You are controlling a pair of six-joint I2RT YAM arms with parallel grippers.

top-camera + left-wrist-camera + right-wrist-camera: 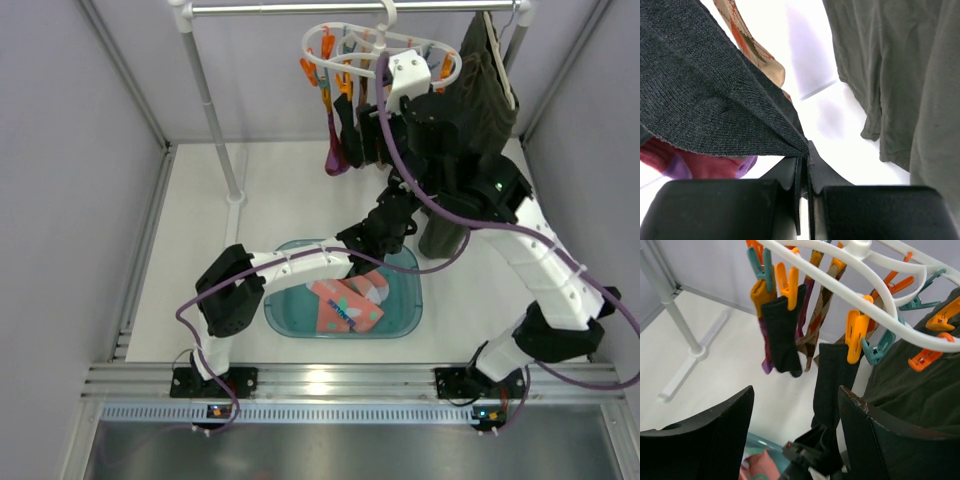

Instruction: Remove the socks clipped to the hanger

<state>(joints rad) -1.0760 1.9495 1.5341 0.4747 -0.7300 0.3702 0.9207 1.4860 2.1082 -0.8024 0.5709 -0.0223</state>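
L claw [804, 165] clamped on low end of black sock [715, 100]; R claw [794, 395] spread wide, holding nothing.
Hanger [815, 274] hangs at 12 o'clock of both arms in top view. In R wrist view the gripped sock runs 12-to-6, top in orange clip [855, 335], bottom in L claw. Clip sits approx 1 o'clock of R claw, near it, so R is the closer arm. Prob needs a pull straight toward 6, along sock's axis.

Pale grey walls [80, 150] enclose a white table [280, 190] and metal rail [330, 8].
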